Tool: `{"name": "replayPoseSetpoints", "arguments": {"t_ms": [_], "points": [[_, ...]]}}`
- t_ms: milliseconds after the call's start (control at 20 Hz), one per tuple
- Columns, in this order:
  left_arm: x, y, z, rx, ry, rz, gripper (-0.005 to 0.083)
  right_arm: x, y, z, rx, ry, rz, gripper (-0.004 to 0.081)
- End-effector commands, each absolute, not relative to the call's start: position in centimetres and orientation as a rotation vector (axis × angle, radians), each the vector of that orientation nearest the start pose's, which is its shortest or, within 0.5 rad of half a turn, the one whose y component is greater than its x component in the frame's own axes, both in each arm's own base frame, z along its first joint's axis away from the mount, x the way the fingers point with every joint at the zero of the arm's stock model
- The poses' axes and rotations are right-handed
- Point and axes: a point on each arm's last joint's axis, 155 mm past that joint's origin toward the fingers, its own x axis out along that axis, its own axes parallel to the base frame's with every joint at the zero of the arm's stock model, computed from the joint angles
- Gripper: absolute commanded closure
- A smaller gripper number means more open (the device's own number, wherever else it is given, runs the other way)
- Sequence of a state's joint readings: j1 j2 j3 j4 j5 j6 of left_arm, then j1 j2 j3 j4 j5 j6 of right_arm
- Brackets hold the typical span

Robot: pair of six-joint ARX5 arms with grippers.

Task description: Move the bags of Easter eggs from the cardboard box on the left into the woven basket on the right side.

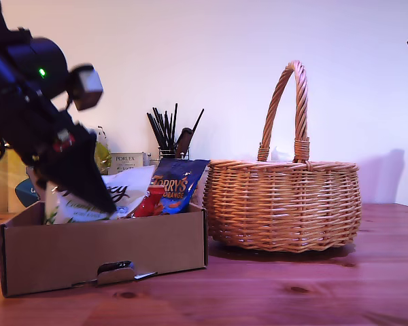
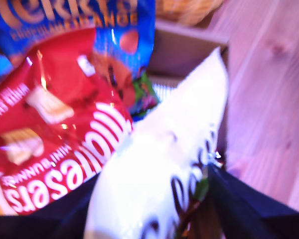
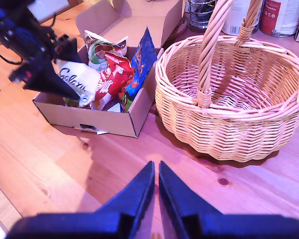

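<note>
Galaxy bag (image 3: pixel 78 82) sits pinched in my first gripper (image 3: pixel 65 84) over the cardboard box (image 1: pixel 102 251), lower left of the exterior view, presumably for lifting toward the woven basket (image 1: pixel 285 204); my second gripper (image 3: pixel 157 186) hangs pressed together.

Four bags of Easter eggs (image 3: pixel 107 74); one cardboard box (image 3: pixel 89 117); one woven basket (image 3: pixel 234 124).

on my feed: wooden table (image 1: pixel 313 292), knotted reddish planks. wire pot (image 1: pixel 168 153) of black sticks (image 1: pixel 164 125), against the wall at the back. small white "porlex" box (image 1: pixel 126 161) just beside the pot. tins (image 3: pixel 269 15) with printed labels, in the second wrist view. plain pale wall (image 1: pixel 224 54).
</note>
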State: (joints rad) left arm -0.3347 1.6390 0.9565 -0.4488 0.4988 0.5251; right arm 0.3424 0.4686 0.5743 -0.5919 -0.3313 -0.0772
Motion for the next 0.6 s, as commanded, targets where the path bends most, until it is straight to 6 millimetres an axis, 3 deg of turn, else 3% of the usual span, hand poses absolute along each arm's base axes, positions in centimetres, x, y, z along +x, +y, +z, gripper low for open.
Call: {"name": "replayPoseSetpoints", "arguments": {"t_ms": [0,150,400,550], "points": [[31.2,-20.2,3.6,0.349,0.978,-1.019,0.0351,20.1,13.7,20.3,-0.078,0.445,0.688,0.0782],[31.4,-19.8,3.0,0.362,0.991,-1.0,0.0423,20.1,13.7,20.3,-0.078,0.446,0.688,0.0782],[31.9,-20.0,3.5,0.364,0.972,-1.0,0.0739,20.1,13.7,20.3,-0.078,0.445,0.687,0.0782],[32.7,-20.3,5.1,0.366,0.952,-0.998,0.0788,20.1,13.7,20.3,-0.078,0.445,0.687,0.0782]]}}
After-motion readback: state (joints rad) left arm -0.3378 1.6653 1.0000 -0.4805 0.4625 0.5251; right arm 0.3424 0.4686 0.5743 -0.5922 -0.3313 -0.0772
